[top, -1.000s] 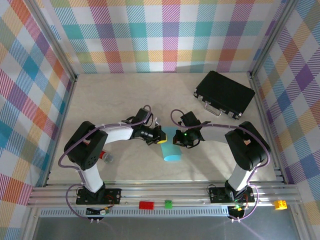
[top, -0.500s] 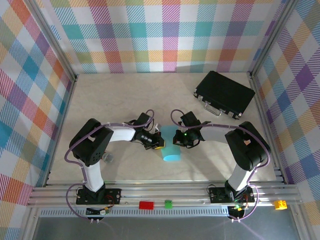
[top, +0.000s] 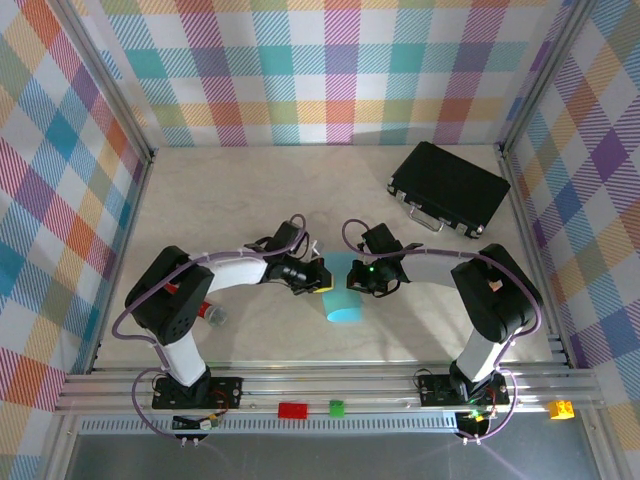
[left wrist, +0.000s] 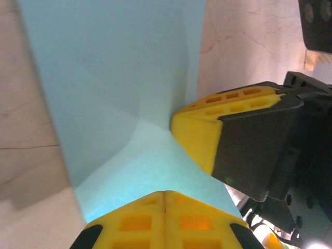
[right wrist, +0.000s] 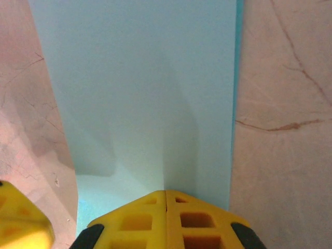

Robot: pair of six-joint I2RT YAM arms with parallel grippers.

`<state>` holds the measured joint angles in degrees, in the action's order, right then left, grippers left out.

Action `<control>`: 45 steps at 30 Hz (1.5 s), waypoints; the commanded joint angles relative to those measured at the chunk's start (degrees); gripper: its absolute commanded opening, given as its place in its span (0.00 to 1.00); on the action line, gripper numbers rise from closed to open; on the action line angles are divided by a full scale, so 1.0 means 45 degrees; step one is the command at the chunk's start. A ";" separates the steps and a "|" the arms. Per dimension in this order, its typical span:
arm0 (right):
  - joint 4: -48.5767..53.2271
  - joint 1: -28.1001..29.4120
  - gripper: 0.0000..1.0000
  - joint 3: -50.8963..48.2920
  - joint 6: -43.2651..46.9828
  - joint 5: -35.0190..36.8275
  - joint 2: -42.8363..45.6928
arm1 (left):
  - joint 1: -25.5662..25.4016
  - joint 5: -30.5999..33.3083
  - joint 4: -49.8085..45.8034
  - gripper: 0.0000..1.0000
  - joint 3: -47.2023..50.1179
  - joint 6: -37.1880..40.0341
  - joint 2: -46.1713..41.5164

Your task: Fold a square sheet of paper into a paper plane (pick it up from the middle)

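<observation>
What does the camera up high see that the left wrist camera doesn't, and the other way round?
From above: the black case at the back right and a red brick on the front rail. From the left wrist: a soft bend in the blue paper and holes in the yellow fingers. Both: the blue paper pinched by the left gripper and the right gripper, tips close together.

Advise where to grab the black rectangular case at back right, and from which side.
Probably take the black rectangular case by the silver handle on its near long edge, coming from the near left. The body lies flat and looks too wide for the jaws; the handle is the slim part standing clear.
</observation>
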<state>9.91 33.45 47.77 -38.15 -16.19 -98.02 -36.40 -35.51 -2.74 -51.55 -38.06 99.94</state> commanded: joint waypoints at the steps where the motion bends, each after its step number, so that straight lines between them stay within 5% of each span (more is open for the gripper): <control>1: 0.1675 -0.0073 0.00 -0.0648 0.0109 0.1487 -0.0426 | -0.0250 -0.0191 0.0567 0.02 0.0574 -0.0531 0.0233; 12: 0.1665 -0.0071 0.00 -0.0715 0.0023 0.1570 -0.0419 | -0.0278 0.0827 -0.0144 0.03 0.2366 0.0774 0.0334; 26: 0.1797 -0.0071 0.00 -0.0596 -0.0054 0.1683 -0.0431 | -0.0958 0.0470 0.1017 0.03 0.1621 -0.1202 -0.1429; 35: 0.1840 -0.0071 0.00 -0.0579 -0.0072 0.1725 -0.0472 | -0.1264 0.0761 0.1076 0.03 0.2374 -0.0756 -0.0170; 45: 0.1937 -0.0071 0.00 -0.0581 -0.0140 0.1897 -0.0503 | -0.1631 0.0833 0.0092 0.04 0.3603 -0.0012 -0.1556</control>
<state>10.02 33.47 47.66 -38.44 -15.62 -97.84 -42.39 -32.40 5.08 -37.23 -40.16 94.74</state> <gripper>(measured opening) 0.058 0.049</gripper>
